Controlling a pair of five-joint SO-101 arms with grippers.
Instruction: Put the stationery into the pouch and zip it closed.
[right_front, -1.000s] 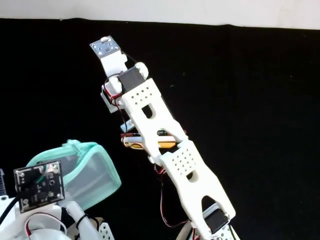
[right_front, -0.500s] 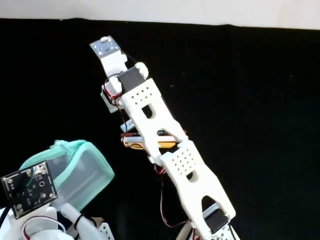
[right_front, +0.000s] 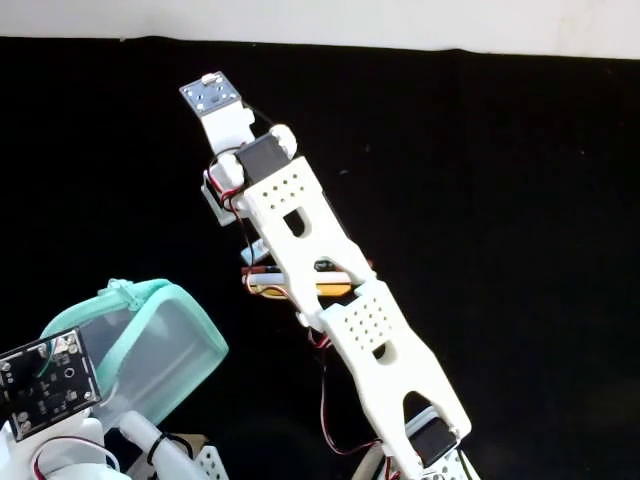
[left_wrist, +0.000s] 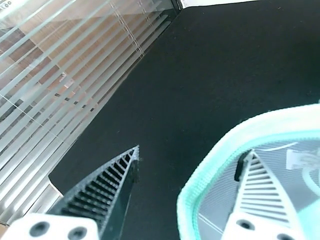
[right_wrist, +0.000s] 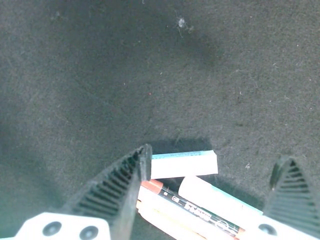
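Note:
A mint-green pouch (right_front: 165, 335) with clear walls stands open at the near left of the black table. My left gripper (left_wrist: 194, 150) is open across the pouch's rim (left_wrist: 210, 165): one finger (left_wrist: 112, 187) is outside and the other finger (left_wrist: 255, 185) shows through the clear wall. The stationery (right_front: 262, 283) lies in a small pile under the right arm (right_front: 300, 230). My right gripper (right_wrist: 216, 156) hangs open just above that pile, over a white eraser (right_wrist: 182, 164), a red pen (right_wrist: 192, 206) and a white marker (right_wrist: 215, 196), holding nothing.
The black cloth (right_front: 500, 200) stretches bare to the right and far side. A white wall band (right_front: 400, 25) runs behind the table. Window blinds (left_wrist: 60, 65) stand past the table's edge in the left wrist view.
The left arm's wrist camera has dropped toward the near-left corner, and the pouch has shifted slightly with it. The right arm has kept still.

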